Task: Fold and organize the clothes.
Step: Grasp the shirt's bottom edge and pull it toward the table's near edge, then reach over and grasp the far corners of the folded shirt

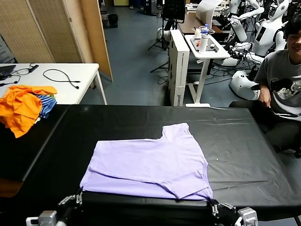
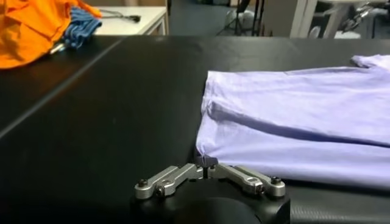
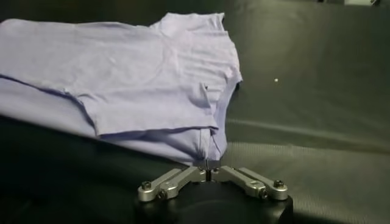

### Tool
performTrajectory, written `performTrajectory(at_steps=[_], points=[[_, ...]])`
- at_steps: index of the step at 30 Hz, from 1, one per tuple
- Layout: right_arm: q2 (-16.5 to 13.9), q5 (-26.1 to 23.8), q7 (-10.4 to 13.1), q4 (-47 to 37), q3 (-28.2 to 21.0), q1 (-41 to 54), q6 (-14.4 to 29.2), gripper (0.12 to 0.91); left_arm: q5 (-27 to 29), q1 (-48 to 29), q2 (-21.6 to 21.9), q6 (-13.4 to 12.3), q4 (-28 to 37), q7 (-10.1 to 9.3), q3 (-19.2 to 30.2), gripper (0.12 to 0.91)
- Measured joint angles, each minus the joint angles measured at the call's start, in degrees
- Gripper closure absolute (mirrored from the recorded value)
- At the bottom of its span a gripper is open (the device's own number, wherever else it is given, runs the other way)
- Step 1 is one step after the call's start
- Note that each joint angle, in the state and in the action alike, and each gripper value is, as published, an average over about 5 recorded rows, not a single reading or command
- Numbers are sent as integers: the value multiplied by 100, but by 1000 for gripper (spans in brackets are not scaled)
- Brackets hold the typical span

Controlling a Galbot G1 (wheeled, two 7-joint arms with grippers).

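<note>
Both arms sit low at the near edge of the black table. The left gripper is around 7 o'clock, the right gripper around 5. The lavender T-shirt lies partly folded mid-table, a hem corner right by the left gripper, the collar end by the right. The left gripper's fingers are nearly closed; can't tell how far apart the right one's are.

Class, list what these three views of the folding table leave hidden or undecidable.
- T-shirt: any print, no view shows its underside.
- Left gripper, left wrist view: whether the shirt's corner is pinched.
- Right gripper, right wrist view: the same at the collar end, and how far apart the fingers are.
- Orange garments, head view: cut by the frame edge.
</note>
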Motion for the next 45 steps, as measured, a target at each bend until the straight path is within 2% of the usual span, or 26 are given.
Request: performTrajectory(at_steps=[2, 4, 7, 10, 16, 23, 27, 30, 38, 45], points=[[2, 69, 40, 114, 50, -76, -24, 204, 8, 41, -20, 89, -61, 63, -80, 577], [6, 170, 89, 245, 117, -136, -24, 144, 5, 74, -23, 203, -143, 186, -188, 444], [2, 394, 158, 442, 260, -124, -24, 121, -99, 64, 2, 313, -289, 347, -380, 260], [-43, 706, 212, 545, 429, 90, -24, 119, -376, -64, 71, 366, -390, 362, -553, 150], [-264, 1212, 341, 270, 476, 1044, -24, 118, -920, -747, 325, 668, -257, 194, -542, 124], [-616, 1739, 600, -733, 131, 2538, -23, 118, -1662, -1914, 808, 1003, 317, -95, -114, 123], [-763, 1825, 603, -1395, -192, 3359, -23, 118, -2077, -2536, 1132, 1131, 770, -159, 150, 123], [-831, 1830, 511, -1840, -512, 3911, -23, 118, -2336, -2964, 1358, 1216, 1166, -169, 326, 123], [-786, 1740, 372, -2986, -1530, 5266, -23, 118, -2659, -3960, 1914, 1363, 2241, -145, 761, 123], [-623, 1651, 338, -3833, -2207, 6076, -23, 118, -2785, -4543, 2037, 1444, 2895, -129, 1078, 123]])
